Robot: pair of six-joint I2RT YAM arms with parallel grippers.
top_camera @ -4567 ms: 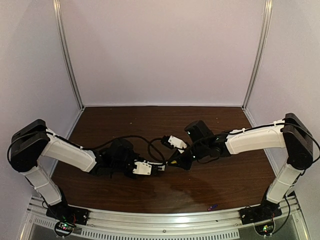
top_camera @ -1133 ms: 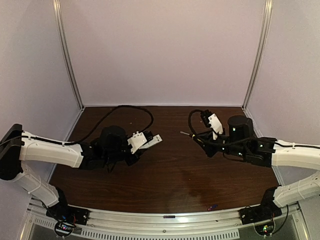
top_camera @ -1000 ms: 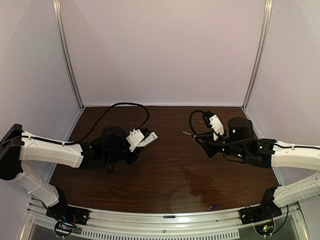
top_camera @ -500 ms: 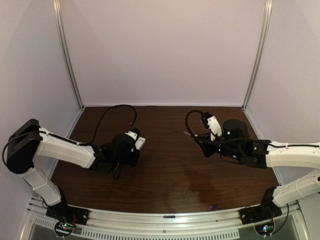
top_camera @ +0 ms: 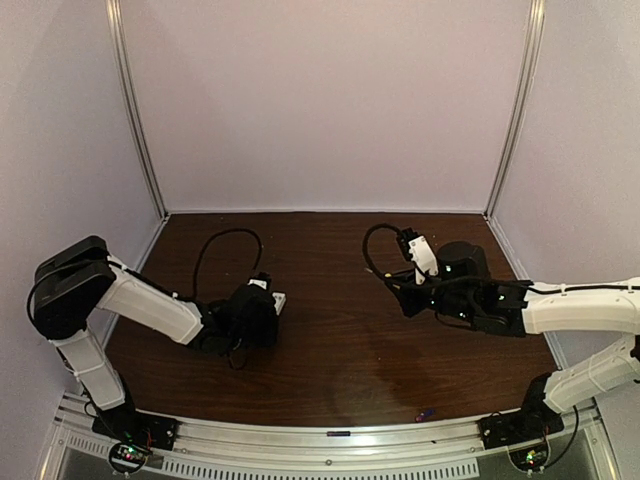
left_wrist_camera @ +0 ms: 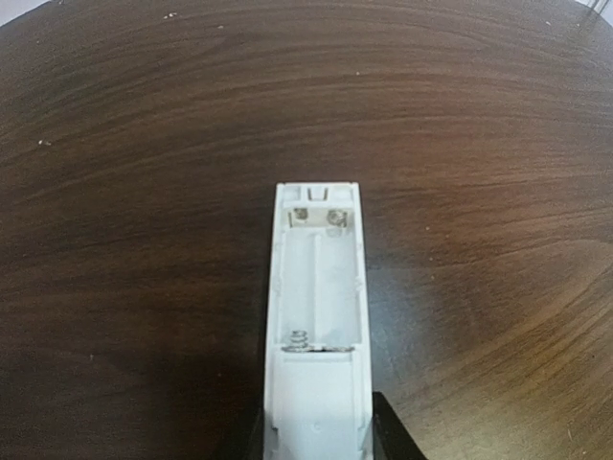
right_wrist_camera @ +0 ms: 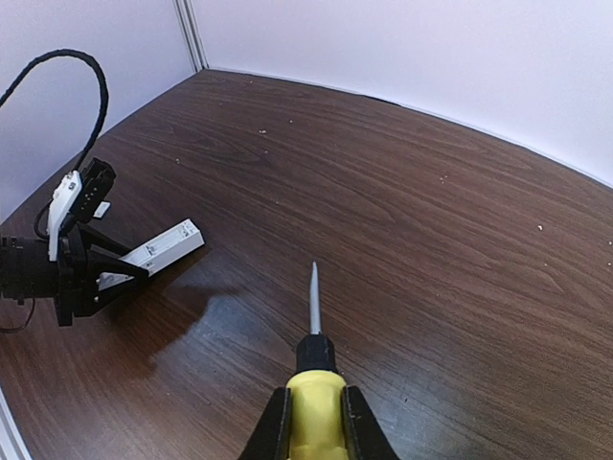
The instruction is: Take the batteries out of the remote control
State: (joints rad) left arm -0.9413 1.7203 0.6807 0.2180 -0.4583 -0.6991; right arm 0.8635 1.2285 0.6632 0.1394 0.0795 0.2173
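Clamping the empty remote (left_wrist_camera: 316, 316) in your half-closed left claw (left_wrist_camera: 321, 436), screwdriver (right_wrist_camera: 314, 359) pinched tight in the right claw (right_wrist_camera: 316, 426), you needed to lower the remote flat; one battery (top_camera: 425, 413) lay well right of it.

- Top view: soft, even, rather dim light. A pale sheen lies on the bench (top_camera: 365, 385), right of the remote control (top_camera: 277, 298) toward the near edge. The wall posts (top_camera: 135, 110) bow at the sides.
- Left wrist view: sharp. The wood brightens right of the remote control, with dark shadow at its lower left.
- Right wrist view: pale glare lies just right of the remote control, with dark shadow beneath it.
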